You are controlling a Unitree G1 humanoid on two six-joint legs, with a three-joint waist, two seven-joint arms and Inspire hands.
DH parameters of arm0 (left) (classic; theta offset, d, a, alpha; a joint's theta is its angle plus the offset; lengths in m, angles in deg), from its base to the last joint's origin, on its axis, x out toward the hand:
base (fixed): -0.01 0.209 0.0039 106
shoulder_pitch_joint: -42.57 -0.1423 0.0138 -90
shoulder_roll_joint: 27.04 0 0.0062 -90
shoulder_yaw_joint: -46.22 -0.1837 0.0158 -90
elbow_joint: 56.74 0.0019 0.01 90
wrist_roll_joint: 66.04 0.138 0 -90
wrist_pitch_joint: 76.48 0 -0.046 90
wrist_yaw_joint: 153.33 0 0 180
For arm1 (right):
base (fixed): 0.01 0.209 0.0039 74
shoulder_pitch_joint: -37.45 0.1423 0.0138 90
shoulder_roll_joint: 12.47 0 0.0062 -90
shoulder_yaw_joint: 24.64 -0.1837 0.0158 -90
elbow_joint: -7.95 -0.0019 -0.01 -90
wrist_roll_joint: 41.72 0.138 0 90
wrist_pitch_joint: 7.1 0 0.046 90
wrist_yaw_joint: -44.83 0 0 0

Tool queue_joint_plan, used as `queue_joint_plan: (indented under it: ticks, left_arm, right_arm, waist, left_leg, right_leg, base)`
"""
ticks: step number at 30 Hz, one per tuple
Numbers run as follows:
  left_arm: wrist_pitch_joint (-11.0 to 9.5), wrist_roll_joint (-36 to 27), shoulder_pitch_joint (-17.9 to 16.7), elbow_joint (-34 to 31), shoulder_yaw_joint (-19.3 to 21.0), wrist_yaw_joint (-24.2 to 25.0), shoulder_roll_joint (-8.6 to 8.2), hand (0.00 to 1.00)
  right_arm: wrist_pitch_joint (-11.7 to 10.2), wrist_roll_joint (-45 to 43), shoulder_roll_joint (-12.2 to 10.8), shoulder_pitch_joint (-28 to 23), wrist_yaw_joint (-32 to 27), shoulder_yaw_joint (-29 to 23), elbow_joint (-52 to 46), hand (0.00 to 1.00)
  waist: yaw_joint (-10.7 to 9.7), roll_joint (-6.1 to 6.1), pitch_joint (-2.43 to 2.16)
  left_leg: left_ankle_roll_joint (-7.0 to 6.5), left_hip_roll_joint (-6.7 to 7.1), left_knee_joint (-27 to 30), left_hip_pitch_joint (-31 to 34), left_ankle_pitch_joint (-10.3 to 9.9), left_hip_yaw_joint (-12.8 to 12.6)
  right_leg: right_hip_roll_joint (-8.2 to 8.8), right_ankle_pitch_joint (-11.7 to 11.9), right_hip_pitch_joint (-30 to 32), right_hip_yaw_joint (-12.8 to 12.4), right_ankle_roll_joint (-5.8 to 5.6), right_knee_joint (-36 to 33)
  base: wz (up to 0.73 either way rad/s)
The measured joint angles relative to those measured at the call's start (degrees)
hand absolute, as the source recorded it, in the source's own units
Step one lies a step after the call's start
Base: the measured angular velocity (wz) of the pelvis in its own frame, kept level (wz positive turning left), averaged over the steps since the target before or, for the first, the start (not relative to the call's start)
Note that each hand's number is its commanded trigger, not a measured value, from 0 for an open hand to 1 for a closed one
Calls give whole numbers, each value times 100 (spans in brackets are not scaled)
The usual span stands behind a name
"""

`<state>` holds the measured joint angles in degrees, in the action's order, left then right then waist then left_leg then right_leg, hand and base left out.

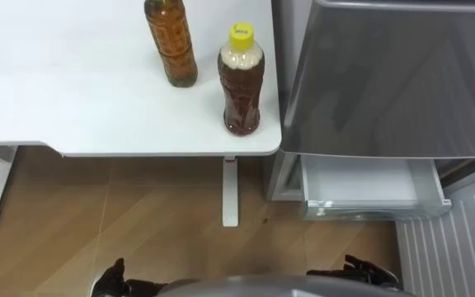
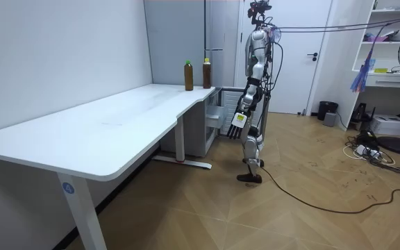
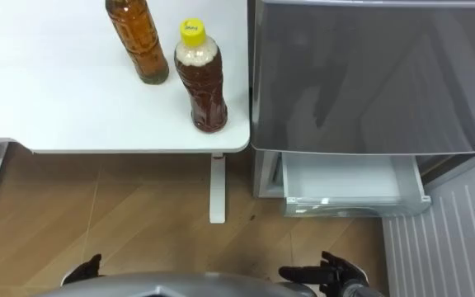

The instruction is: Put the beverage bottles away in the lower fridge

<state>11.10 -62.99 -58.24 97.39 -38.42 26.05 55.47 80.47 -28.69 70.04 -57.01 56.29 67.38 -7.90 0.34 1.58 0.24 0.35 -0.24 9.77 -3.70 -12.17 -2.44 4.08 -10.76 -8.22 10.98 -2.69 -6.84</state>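
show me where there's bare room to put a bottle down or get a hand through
Free: the white table left of the amber bottle, and the strip in front of both bottles. The open lower drawer looks bare inside. Crowded: the table's right corner, where the yellow-capped bottle stands close to the amber one, with a narrow gap to the fridge.

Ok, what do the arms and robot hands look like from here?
The left robot hand and right robot hand are black with slim fingers. In the room view the arms are silver-grey, with a pale tag on one hand's back.
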Motion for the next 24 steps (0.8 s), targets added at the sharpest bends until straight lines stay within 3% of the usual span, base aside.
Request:
queue_joint_plan:
  ticks: [8, 11, 24]
  left_arm:
    - [5, 0, 17, -18, -2, 57, 14, 0]
    - [42, -4, 22, -18, 5, 135, 24, 0]
    - [172, -10, -14, 3, 6, -46, -9, 0]
  right_arm:
    - [7, 14, 11, 0, 38, 100, -66, 0]
    - [8, 103, 26, -4, 94, 94, -44, 0]
    - [89, 117, 34, -4, 118, 56, -21, 0]
  waist:
    - [-3, 10, 18]
    - [-3, -29, -17]
    - [-8, -42, 16]
  left_leg:
    - [0, -1, -1, 45, -1, -1]
    - [0, -1, 6, 75, -1, -5]
    - [-1, -2, 19, -12, 0, -32]
  right_leg:
    - [0, 0, 43, 4, 0, 0]
    - [-1, 1, 72, 5, 0, -2]
    - [1, 1, -11, 4, 1, -5]
  base:
    - [0]
    - [0]
    - [0]
